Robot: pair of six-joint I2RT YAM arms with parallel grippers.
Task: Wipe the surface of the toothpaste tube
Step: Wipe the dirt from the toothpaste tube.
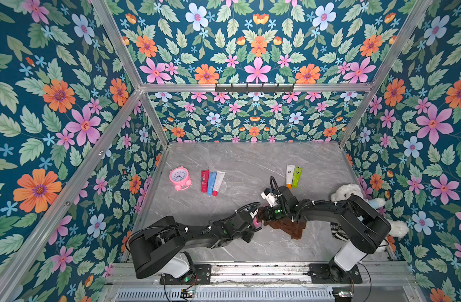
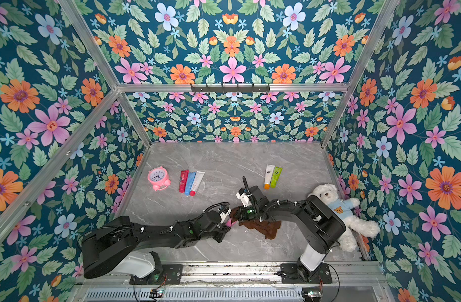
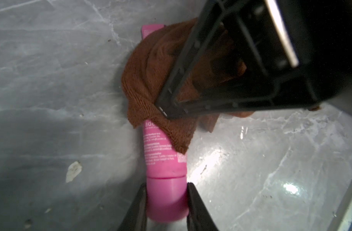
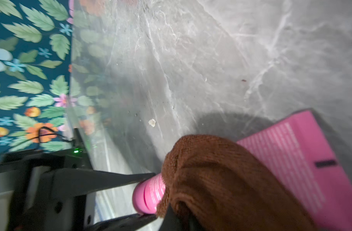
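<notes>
A pink toothpaste tube [image 3: 163, 156] lies on the grey marble table near the front middle. My left gripper [image 3: 167, 186] is shut on its round cap, one finger on each side; the right wrist view shows the same grip [image 4: 145, 197]. A brown cloth [image 3: 151, 80] is draped over the tube's middle and upper body, leaving the flat crimped end [image 4: 291, 152] and the cap end bare. My right gripper [image 4: 181, 222] is shut on a bunch of that cloth and presses it onto the tube. In both top views the two grippers meet over the tube [image 1: 256, 222], with the cloth [image 1: 289, 227] trailing to the right.
A pink alarm clock [image 1: 179, 177] and three tubes [image 1: 212, 183] lie at the back left. Two more tubes [image 1: 293, 176] lie at the back right. A white teddy bear [image 1: 349, 192] leans by the right wall. Floral walls enclose the table.
</notes>
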